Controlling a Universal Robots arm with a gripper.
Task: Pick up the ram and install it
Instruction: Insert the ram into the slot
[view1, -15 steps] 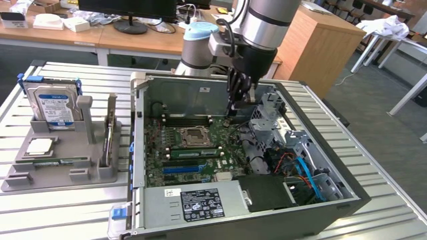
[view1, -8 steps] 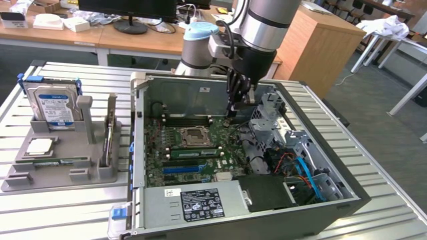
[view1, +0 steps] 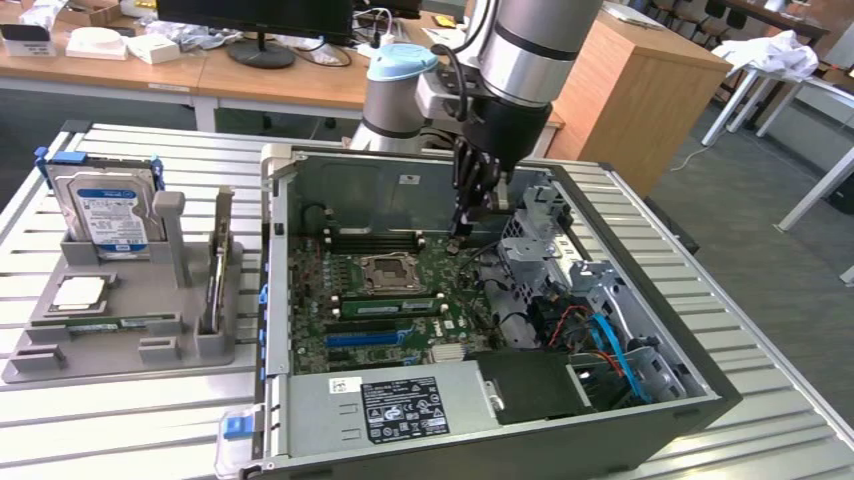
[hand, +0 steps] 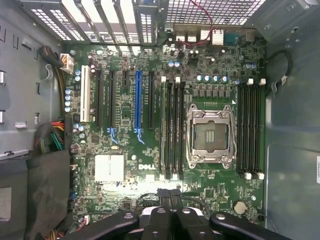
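I have the claw (view1: 465, 226) hanging inside the open computer case (view1: 283, 190), its fingers pressed together and pinching nothing, above the far part of the motherboard (view1: 334, 330).

The ram (view1: 390, 305) looks to me like the green stick standing on edge in a slot between the processor socket (view1: 387, 271) and the blue slot (view1: 360, 339). The wrist view shows it as a pale green strip (hand: 164, 131) in the slot bank beside the socket (hand: 210, 136), on the side nearest the blue slot (hand: 138, 100). The claw's tips (hand: 170, 200) sit roughly in line with that bank. Another thin green strip (view1: 114, 323) lies on the gray holder (view1: 120, 352) out on the tabletop (view1: 134, 420), near the hard drive (view1: 110, 215); I cannot tell what it is.

My judgement is that the work is at the seating stage. To do that well I would use the closed tips as a blunt pusher, centred on the stick's top edge and travelling straight down. The stick must stay level so both ends go home together. I cannot tell whether the end latches have snapped in, so I would check them. The socket's open pins and the red and blue cables (view1: 607, 340) are the hazards to stay clear of.
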